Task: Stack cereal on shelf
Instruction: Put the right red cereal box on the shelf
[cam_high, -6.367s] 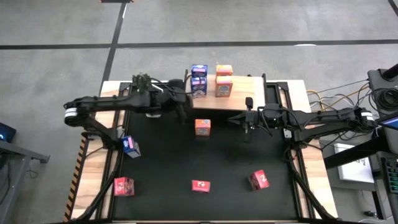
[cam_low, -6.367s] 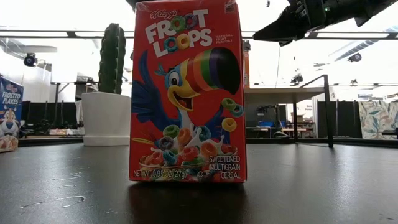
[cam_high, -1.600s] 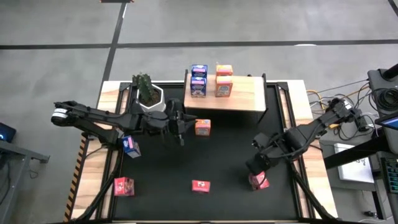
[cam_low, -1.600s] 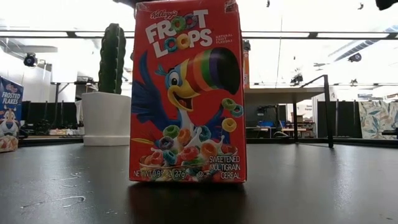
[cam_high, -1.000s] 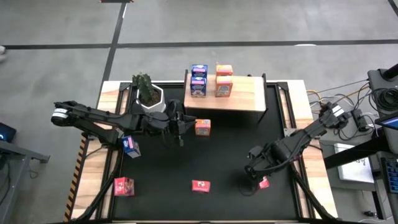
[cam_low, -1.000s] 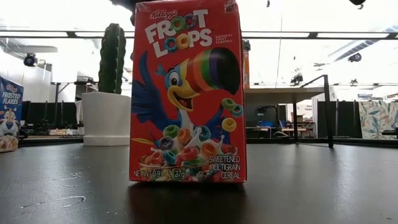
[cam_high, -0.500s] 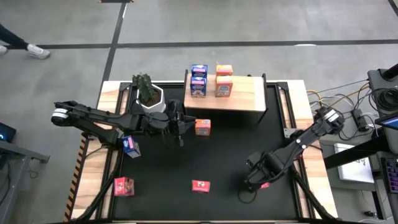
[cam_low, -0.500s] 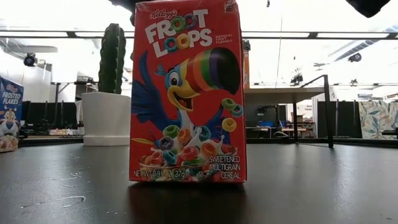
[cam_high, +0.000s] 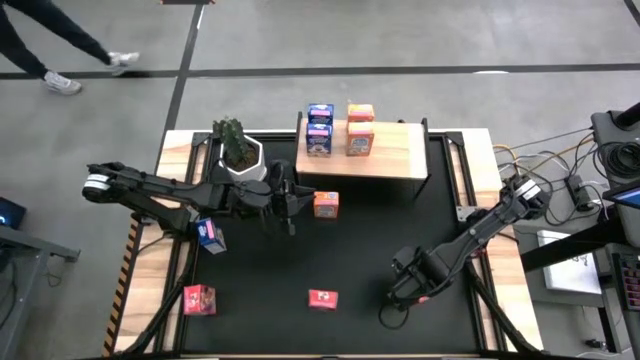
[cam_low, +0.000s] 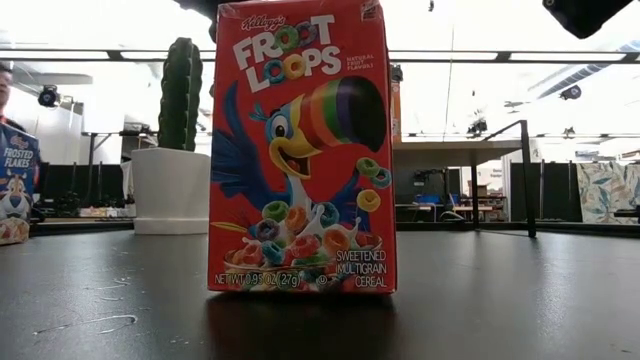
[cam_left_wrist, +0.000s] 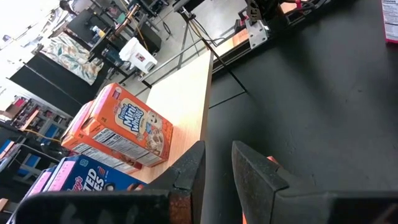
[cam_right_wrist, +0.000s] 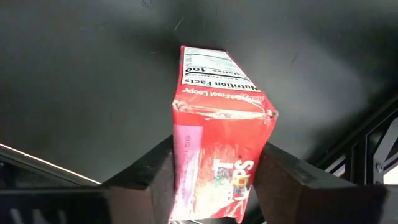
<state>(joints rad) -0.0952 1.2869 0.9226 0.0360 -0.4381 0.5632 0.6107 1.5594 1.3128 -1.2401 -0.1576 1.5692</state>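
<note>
Right wrist view had your right gripper (cam_right_wrist: 214, 180) straddling a red box (cam_right_wrist: 221, 134) near the mat's (cam_high: 350, 250) right front corner, fingers (cam_right_wrist: 146, 177) against both sides, apparently clamped on it. Your left gripper (cam_high: 290, 203) hung just beside an orange box (cam_high: 325, 204) in front of the shelf (cam_high: 400, 155), fingers narrowly parted on nothing. You risked a slip: that red box's crumpled top could give under squeeze and twist loose on the lift
</note>
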